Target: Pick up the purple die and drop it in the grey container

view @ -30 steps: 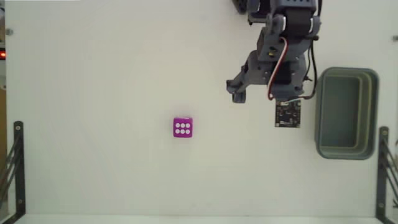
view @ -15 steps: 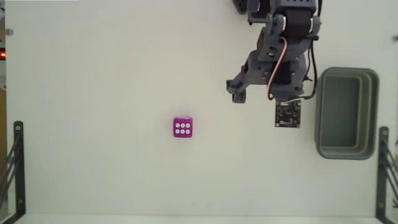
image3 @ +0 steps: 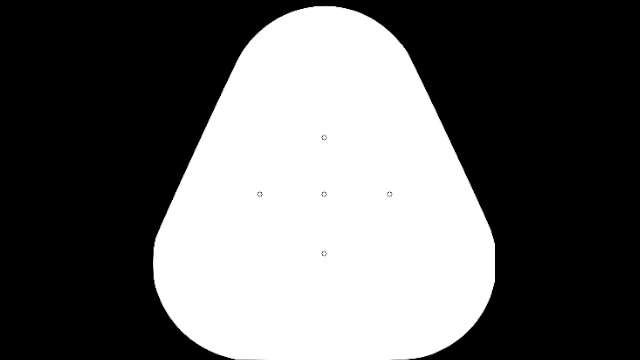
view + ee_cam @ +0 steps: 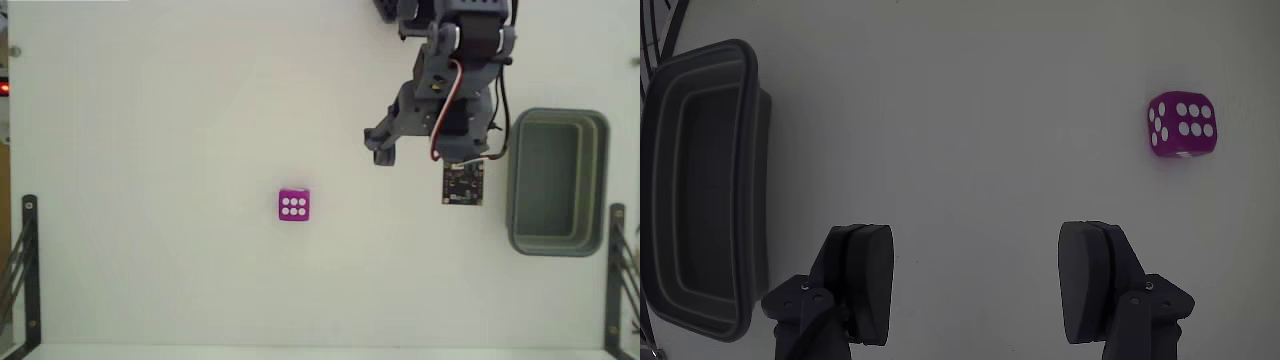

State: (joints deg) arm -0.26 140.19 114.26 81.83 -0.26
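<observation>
The die [image 4: 293, 205] sits alone on the white table [image 4: 150, 120] just left of centre in the fixed view, six white pips up; in the wrist view it lies at the upper right [image 4: 1181, 125]. The tray [image 4: 557, 181] stands at the right edge of the fixed view, and at the far left of the wrist view [image 4: 702, 190]. The arm [image 4: 450, 70] reaches down from the top, between the two and well apart from the die. A small black circuit board [image 4: 464, 182] hangs at its lower end, just left of the tray. Black metal brackets [image 4: 24, 270] flank the lower corners. No writing is legible. The gripper [image 4: 980, 285] is spread wide over bare table, holding nothing.
</observation>
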